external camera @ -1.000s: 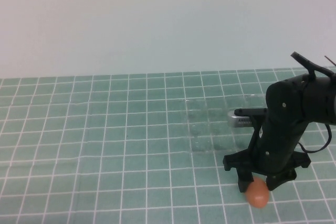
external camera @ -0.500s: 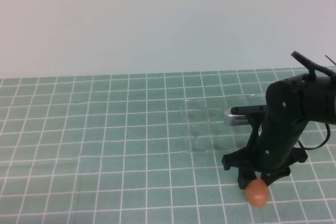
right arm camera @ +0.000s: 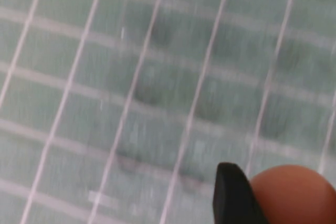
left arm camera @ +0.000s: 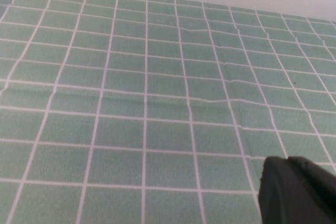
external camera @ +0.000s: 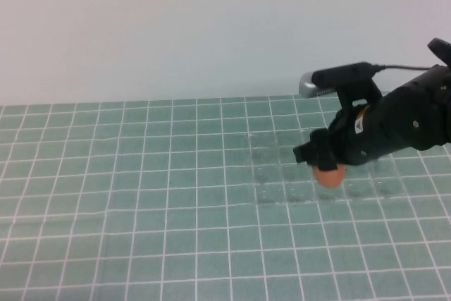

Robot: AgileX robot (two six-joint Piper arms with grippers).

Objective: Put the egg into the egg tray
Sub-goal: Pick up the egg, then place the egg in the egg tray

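My right gripper (external camera: 326, 168) is shut on the orange-brown egg (external camera: 328, 177) and holds it in the air over the clear egg tray (external camera: 275, 174), above the tray's middle cups. In the right wrist view the egg (right arm camera: 294, 195) sits against one dark finger (right arm camera: 233, 198), with the tray's round cups (right arm camera: 157, 93) blurred below it. My left gripper (left arm camera: 294, 190) shows only in the left wrist view as a dark tip over bare green tiles, with its fingers together and nothing in it. It is out of the high view.
A green tiled mat (external camera: 141, 195) covers the table. A pale wall (external camera: 211, 26) rises behind its far edge. The tray lies right of centre on the mat, and the right arm (external camera: 402, 125) reaches in from the right.
My right gripper has closed on the egg, lifted it off the mat near the front edge and carried it back and up over the tray.
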